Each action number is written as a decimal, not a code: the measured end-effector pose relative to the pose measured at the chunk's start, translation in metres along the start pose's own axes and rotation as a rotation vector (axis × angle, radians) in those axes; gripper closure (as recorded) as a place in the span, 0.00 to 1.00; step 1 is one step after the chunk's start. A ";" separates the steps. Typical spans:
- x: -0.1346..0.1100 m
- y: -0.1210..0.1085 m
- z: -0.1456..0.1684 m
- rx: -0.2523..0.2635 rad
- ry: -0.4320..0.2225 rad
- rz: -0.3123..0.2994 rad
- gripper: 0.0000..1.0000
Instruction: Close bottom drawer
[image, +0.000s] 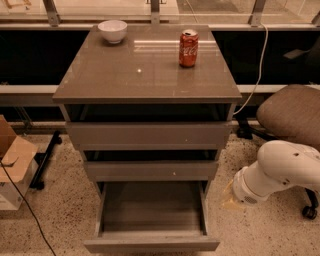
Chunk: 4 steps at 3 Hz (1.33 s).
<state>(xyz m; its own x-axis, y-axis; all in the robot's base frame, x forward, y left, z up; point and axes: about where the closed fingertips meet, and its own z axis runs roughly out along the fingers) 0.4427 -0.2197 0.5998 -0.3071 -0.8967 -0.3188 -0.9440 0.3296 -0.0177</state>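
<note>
- The bottom drawer (151, 216) stands pulled wide out, lower centre of frame.
- The end effector (230, 198) sits lower right, beside it; open or closed, can't tell.

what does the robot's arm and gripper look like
The arm is a smooth, glossy white shell of thick rounded segments, narrowing to a cylindrical wrist collar. No cables show on it, just a few small dark markings. The gripper at its tip looks pale yellowish-tan; it sits low near the floor, just right of the open grey-brown bottom drawer.
</note>
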 end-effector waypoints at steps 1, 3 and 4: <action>0.018 0.000 0.036 -0.030 0.006 0.026 1.00; 0.024 -0.001 0.059 -0.065 0.036 0.049 1.00; 0.030 0.003 0.088 -0.103 0.033 0.057 1.00</action>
<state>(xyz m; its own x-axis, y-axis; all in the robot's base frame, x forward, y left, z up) 0.4409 -0.2198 0.5067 -0.3633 -0.8871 -0.2848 -0.9316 0.3502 0.0976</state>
